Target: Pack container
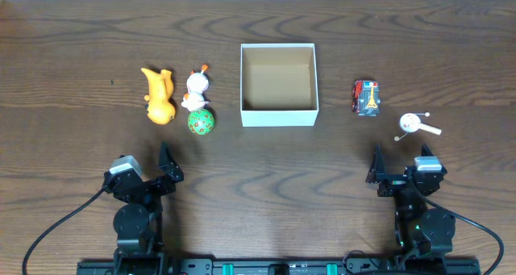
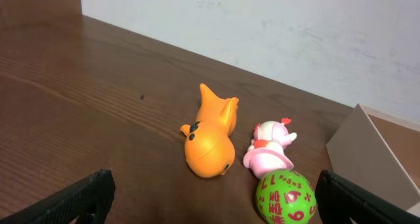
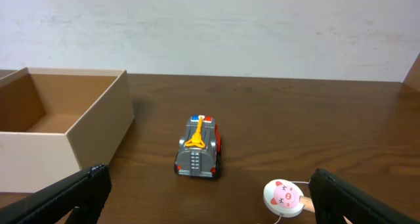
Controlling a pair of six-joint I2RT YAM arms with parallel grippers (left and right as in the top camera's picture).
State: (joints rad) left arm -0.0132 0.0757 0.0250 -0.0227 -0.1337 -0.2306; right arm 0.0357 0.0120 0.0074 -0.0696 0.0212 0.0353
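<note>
1. Dark wooden bench (image 1: 72, 57) carried the container (image 1: 278, 114) at centre, empty (toys lay on either side).
2. Left pincer (image 1: 168, 164) and right pincer (image 1: 377, 168) stood apart, holding nothing.
3. Straddling the green ball (image 1: 201, 121) squarely seemed wise; it would likely roll.
4. The right wrist view showed the pink face on the round toy (image 3: 282, 196).

Overhead view: container (image 1: 279, 117) upper centre on table (image 1: 72, 41). Left of it, figurine (image 1: 197, 87), ball (image 1: 201, 121) just below it; fish (image 1: 159, 96) just left of both. Right of container, apart, truck (image 1: 366, 97); rattle (image 1: 418, 125) further right and lower, near truck, not touching. All five lie outside it.
</note>
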